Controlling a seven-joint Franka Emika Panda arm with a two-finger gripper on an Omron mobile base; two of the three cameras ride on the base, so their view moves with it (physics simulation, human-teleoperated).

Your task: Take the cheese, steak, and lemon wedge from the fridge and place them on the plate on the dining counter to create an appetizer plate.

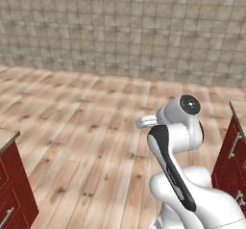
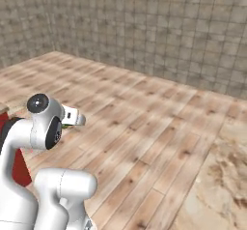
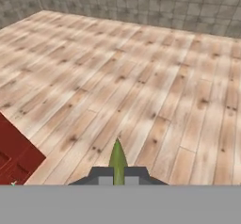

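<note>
1. Left base view: the white arm point(image 1: 175, 141) rises at the lower right, folded close over a wooden plank floor point(image 1: 81, 127), with red cabinets point(image 1: 14, 184) at the lower left and at the right edge. A tiled wall point(image 1: 120, 26) stands behind. My reading is that this is a carry, with the base crossing the open floor; the arm is best kept tucked like this so nothing swings.

2. Right base view: a small green sliver, likely the lemon wedge point(image 2: 66, 125), shows just under the hand. A beige marbled surface point(image 2: 217, 185) fills the lower right corner; it may be the dining counter's desk top, though I cannot be sure. No plate is to be seen there.

3. Hand view: the gripper point(image 3: 117, 177) is clenched on the lemon wedge, whose yellow-green tip pokes up between the dark fingertips point(image 3: 101, 173). The piece is tiny, so the pinch should stay firm and the wrist level until the plate is directly below.

4. Writing: no brand, label or lettering is readable in any view.
</note>
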